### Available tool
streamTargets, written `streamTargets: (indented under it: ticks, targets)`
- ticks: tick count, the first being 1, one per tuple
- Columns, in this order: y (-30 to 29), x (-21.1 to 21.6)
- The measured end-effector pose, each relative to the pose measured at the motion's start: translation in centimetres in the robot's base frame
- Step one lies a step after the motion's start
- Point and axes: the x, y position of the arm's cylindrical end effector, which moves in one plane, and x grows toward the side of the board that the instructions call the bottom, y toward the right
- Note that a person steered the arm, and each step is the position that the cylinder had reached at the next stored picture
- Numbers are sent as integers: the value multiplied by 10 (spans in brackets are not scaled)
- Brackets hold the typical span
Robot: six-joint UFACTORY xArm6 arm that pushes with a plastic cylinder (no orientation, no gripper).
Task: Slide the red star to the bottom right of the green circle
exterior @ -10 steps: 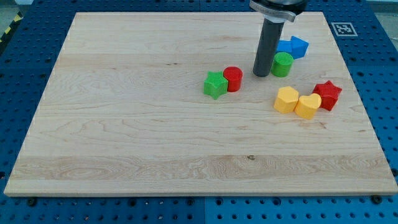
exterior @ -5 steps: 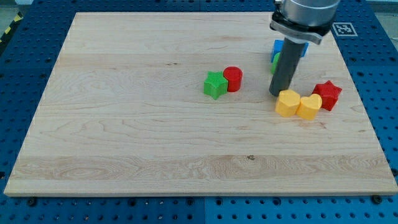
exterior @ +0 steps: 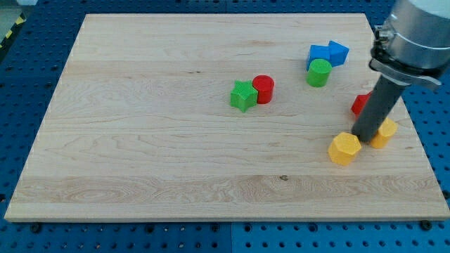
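Red star (exterior: 360,104) sits near the desk's (exterior: 155,140) right edge, mostly hidden behind our rod; we have no claw, so nothing is gripped. Our tip (exterior: 365,136) stands just below it, between the two yellow blocks (exterior: 344,148) (exterior: 385,132). The green circle (exterior: 318,72) is up-left. We risk dragging a yellow block along, or pushing the star off the edge

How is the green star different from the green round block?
The green star has points, but the green circle is a smooth round cylinder. The green star sits near the board's middle touching a red cylinder; the green circle sits nearer the view's top right, against the blue blocks. Both are green, and both lie away from my tip.
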Motion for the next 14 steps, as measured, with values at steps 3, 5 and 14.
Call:
streamTargets:
  ticks: [3,5,14]
  targets:
    - [5,-34]
    - [60,-30]
    - [43,-58]
